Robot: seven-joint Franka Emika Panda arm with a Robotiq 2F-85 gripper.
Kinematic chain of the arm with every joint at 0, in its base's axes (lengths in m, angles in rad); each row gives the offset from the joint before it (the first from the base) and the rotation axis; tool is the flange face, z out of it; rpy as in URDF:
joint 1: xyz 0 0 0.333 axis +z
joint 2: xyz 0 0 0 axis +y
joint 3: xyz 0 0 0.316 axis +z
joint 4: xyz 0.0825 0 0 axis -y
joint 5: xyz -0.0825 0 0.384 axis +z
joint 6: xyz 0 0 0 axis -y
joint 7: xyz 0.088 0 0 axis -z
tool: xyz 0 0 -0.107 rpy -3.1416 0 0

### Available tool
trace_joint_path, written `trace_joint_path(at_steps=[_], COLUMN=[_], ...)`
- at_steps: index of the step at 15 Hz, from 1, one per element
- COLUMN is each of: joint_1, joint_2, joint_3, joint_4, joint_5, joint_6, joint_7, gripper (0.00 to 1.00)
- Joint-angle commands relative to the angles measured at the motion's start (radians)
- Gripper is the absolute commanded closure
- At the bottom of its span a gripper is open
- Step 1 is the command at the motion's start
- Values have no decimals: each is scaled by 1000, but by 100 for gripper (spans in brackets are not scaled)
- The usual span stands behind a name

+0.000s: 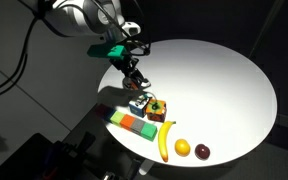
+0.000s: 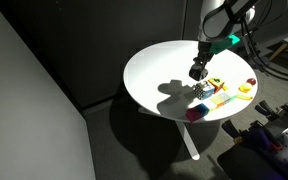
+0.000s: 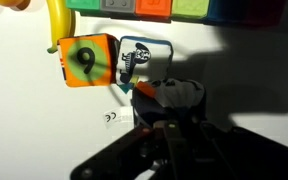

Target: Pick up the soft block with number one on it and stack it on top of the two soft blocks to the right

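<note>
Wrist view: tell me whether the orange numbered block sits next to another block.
Yes, the orange numbered block sits right beside a white-faced block.

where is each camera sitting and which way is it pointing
Exterior view: raised, close beside the table, looking down across it; the arm reaches in from the upper left, with the gripper above the cubes.
Exterior view: farther back, taking in floor and a dark wall; the arm reaches in from the top right.
Wrist view: faces down at the table; the gripper's dark body fills the bottom, with the cube marked 9 beside the white-faced cube.
Shared: all three show the cubes and the long bar.
</note>
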Motion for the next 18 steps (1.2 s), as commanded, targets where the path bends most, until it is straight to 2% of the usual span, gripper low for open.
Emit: trace_joint_path(at_steps=[1,7,13,18], joint_1=[-42,-139,-233,-265], joint_2=[-34,-37,-34,-26], joint_3=[-5,19,72,93], joint_4=[-29,-68,-105,-125], joint_5=[-12,51,181,222], joint_6=[-5,28,65,78], joint_7=[10,-64,-206,-275], gripper=[95,95,95,94])
